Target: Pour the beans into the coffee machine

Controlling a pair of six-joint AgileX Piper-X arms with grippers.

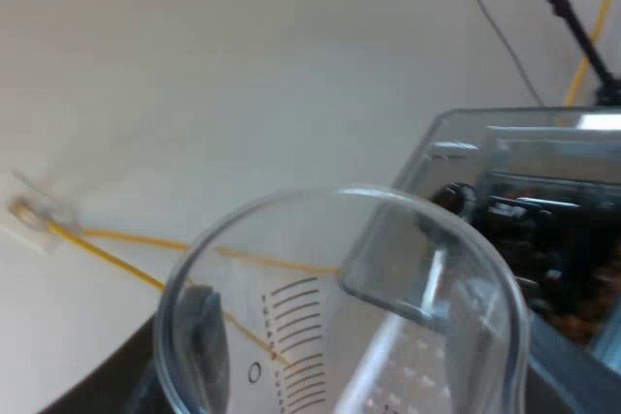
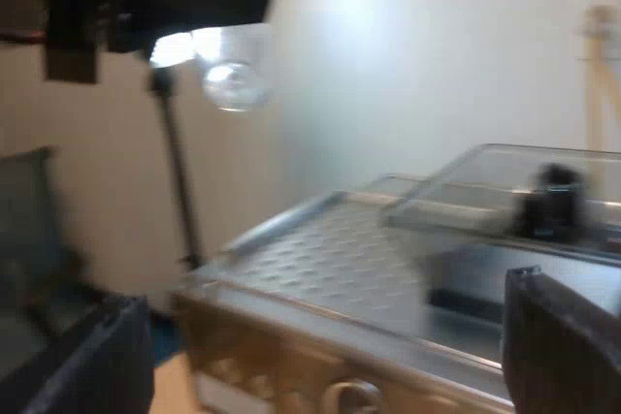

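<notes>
The measuring glass (image 1: 340, 317) was up beside the clear bean hopper (image 1: 524, 191) atop the espresso machine (image 2: 330, 259), clasped by my left gripper (image 1: 383, 361), while my right gripper (image 2: 325, 356) hung near the machine's top, jaws spread wide and holding nothing.

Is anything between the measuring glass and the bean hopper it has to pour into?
Nothing visible stands between them. The measuring glass, held in the left gripper, is close beside the clear wall of the bean hopper. Whether a lid covers the hopper I cannot tell.
</notes>
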